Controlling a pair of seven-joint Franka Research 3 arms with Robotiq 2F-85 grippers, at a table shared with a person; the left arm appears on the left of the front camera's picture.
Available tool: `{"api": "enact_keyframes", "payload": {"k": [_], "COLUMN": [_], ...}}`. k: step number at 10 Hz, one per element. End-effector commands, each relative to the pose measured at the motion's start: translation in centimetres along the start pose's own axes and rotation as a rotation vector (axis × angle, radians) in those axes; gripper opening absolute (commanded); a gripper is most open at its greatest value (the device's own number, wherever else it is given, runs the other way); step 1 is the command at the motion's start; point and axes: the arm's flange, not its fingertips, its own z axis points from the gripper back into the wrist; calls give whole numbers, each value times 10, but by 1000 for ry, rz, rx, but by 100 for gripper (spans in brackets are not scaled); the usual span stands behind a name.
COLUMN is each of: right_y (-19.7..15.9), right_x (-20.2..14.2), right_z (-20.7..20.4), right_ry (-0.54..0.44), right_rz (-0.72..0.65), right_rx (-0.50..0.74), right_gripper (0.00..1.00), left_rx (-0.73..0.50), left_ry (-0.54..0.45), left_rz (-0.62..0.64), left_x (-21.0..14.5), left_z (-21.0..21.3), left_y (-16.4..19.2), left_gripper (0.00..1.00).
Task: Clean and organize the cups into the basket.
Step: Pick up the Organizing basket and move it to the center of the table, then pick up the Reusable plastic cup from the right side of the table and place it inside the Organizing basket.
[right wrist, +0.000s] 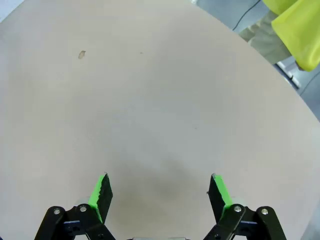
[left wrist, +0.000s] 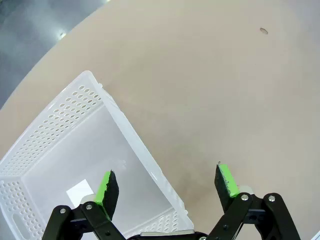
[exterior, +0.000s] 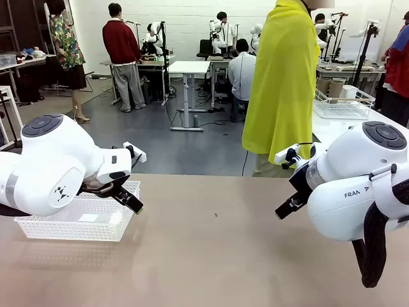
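The white lattice basket point(exterior: 77, 220) stands on the tan table at the left, with only a white label on its floor. My left gripper point(left wrist: 164, 172) hangs open above the basket's point(left wrist: 60, 150) near corner, one green pad over the inside and the other over the table. In the front view the left gripper point(exterior: 128, 199) sits over the basket's right edge. My right gripper point(right wrist: 159, 176) is open over bare tabletop; in the front view the right gripper point(exterior: 287, 206) hangs at the right. Tan cups point(exterior: 331, 86) stand far off in a clear basket.
A person in a yellow garment point(exterior: 281, 83) stands at the table's far edge. The clear wire-like basket point(exterior: 342, 105) rests on a white side table at the back right. A small dark speck point(right wrist: 81, 54) marks the tabletop point(exterior: 211, 256).
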Motion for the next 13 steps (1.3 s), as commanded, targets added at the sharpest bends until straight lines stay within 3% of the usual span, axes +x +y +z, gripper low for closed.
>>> {"api": "enact_keyframes", "payload": {"k": [1,7,9,10,13], "right_y": [0,0,15,27,73], "right_x": [0,0,-16,-31,-74], "right_z": [0,0,62,90,158], "right_ry": [0,0,-13,39,172], "right_rz": [0,0,-20,-29,-29], "right_rx": [0,0,-42,-43,-100], "right_gripper": [100,100,100,100,100], "left_rx": [0,0,-170,-164,-92], "left_ry": [0,0,3,-6,73], "left_rz": [0,0,-105,-183,-238], "left_x": [0,0,-14,-31,-71], "left_z": [0,0,70,101,175], "left_y": [0,0,-8,-10,-28], "left_gripper": [100,100,100,100,100]}}
